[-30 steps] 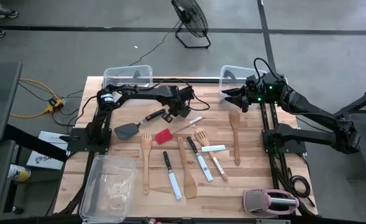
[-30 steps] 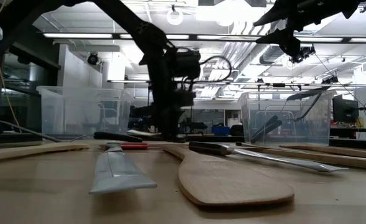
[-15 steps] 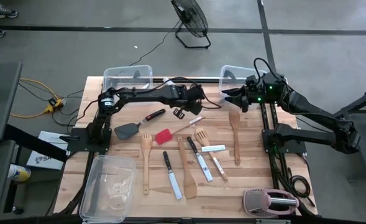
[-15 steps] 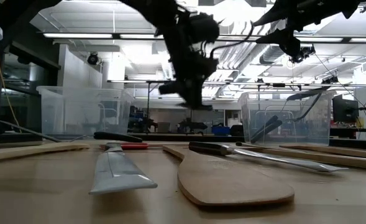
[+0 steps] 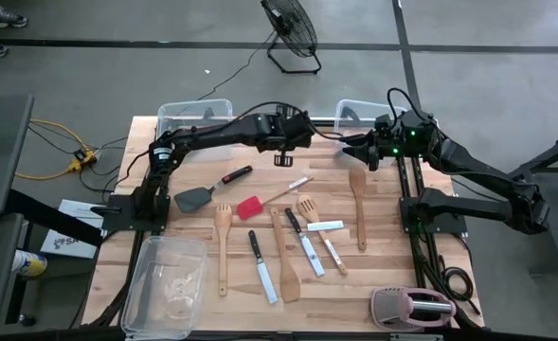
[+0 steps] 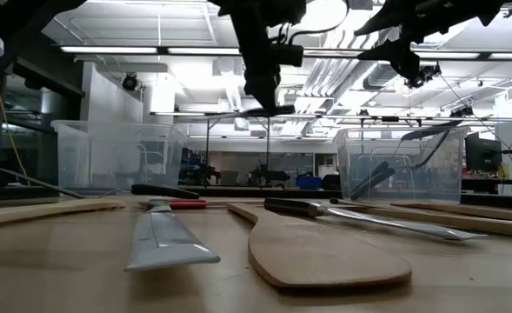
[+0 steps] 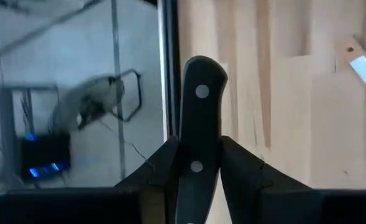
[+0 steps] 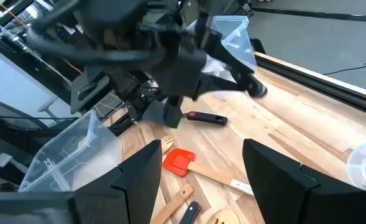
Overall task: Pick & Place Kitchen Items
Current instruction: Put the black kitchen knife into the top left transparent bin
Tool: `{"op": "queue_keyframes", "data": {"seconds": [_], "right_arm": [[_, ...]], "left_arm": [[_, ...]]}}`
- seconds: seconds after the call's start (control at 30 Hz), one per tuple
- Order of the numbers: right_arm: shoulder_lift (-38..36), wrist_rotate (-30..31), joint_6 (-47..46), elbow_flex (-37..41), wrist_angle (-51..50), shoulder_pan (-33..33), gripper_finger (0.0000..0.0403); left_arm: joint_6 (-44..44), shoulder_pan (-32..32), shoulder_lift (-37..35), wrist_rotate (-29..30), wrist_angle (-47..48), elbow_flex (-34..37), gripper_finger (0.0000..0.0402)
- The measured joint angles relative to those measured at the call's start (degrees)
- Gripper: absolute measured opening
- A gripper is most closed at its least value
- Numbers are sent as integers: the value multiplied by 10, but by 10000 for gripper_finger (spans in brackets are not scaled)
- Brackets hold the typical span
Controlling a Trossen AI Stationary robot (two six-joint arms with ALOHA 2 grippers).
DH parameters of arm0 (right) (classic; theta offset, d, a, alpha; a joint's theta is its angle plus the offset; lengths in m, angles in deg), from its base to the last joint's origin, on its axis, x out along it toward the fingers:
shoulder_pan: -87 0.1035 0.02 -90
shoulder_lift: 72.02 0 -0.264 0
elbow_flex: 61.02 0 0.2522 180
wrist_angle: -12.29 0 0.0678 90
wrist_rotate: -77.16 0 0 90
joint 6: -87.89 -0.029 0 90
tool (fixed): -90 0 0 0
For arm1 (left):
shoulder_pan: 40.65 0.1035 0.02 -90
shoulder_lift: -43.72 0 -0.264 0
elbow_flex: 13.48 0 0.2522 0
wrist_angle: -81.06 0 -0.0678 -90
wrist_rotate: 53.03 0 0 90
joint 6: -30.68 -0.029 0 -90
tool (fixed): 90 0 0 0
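My left gripper hangs high over the table's far middle, shut on a black-handled knife. The knife's pale blade sticks out below the gripper. My right gripper waits open and bare above the far right, by the right bin. Other kitchen items lie flat on the wooden table. Among them are a grey spatula, a red spatula, wooden spoons, a wooden turner and knives. My left gripper pinches the knife's riveted black handle between its two fingers, about the handle's middle. The fingers slant down toward the table's right and lie across the handle. The butt stands out past them. The knife is lifted clear and tilted, blade end lower.
Clear bins stand at the far left and the near left. A pink-and-grey toaster sits at the near right corner. A dark rail runs along the far edge. Bare wood lies left of the spatula.
My left gripper has risen from just above the table, carrying the knife up and toward the far right. It has tipped from pointing straight down to a slant and has rolled. The knife now hangs clear of the table.
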Motion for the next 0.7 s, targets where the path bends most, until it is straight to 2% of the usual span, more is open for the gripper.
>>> {"op": "queue_keyframes", "data": {"seconds": [0.2,0.7], "right_arm": [[0,0,2,0,0,0,217],[0,-1,4,0,0,0,217]], "left_arm": [[96,8,0,26,61,-36,86],[158,12,0,115,132,-57,86]]}}
